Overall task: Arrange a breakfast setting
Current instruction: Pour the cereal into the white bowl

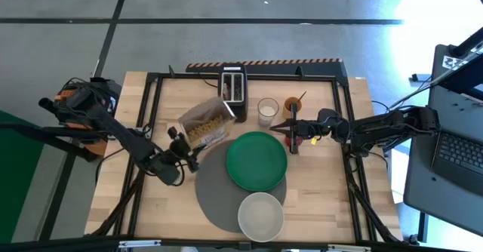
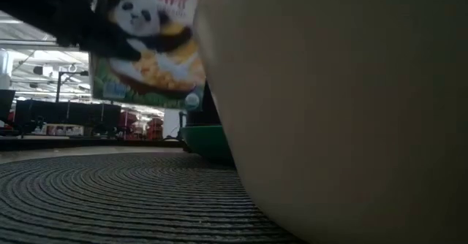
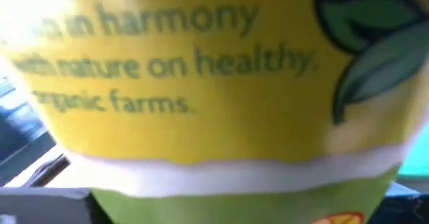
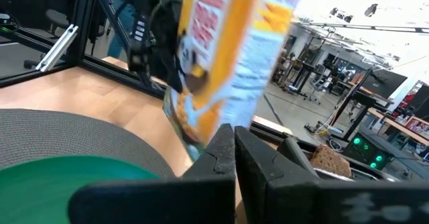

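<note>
From above, the left hand (image 1: 183, 148) is partly open around a tipped yellow cereal box (image 1: 205, 123), held up beside the green plate (image 1: 257, 161) on the round grey mat (image 1: 219, 195), with the pale bowl (image 1: 260, 216) at the mat's near edge. The right hand (image 1: 293, 130) is shut tight, holds nothing and sits by the plate. From low down a panda shows on the box, and the left wrist view reads "in harmony with nature on healthy organic farms".

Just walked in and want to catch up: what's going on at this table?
The left gripper holds a yellow cereal box lifted off the wooden table, beside the round grey mat. The mat carries an empty green plate and a pale bowl. The right gripper waits shut by the plate's far edge, holding nothing. Toast sits in the black toaster.
</note>
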`<action>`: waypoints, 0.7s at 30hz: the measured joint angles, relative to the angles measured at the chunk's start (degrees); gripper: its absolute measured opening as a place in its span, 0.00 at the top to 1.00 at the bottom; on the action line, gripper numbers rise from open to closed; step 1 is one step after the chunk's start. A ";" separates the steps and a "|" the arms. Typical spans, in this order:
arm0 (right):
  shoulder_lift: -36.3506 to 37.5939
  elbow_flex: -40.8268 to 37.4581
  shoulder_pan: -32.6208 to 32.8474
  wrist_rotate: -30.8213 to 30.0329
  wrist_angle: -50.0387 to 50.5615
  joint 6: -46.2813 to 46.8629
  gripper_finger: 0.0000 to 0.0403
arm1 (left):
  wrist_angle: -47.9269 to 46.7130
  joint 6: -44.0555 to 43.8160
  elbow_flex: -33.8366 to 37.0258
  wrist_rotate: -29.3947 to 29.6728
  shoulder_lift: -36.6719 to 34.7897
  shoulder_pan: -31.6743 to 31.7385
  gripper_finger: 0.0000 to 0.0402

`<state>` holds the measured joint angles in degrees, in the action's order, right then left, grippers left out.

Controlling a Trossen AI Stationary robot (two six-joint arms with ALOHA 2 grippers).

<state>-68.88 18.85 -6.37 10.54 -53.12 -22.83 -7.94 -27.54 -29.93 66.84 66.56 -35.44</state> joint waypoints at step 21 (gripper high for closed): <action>0.02 0.00 0.00 -1.98 1.53 -1.22 1.00 | -39.86 27.38 -40.93 -34.91 -0.66 -1.62 0.43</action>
<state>-68.86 18.85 -6.37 8.56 -51.59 -24.05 -47.80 -0.16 -70.86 31.93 65.91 -37.06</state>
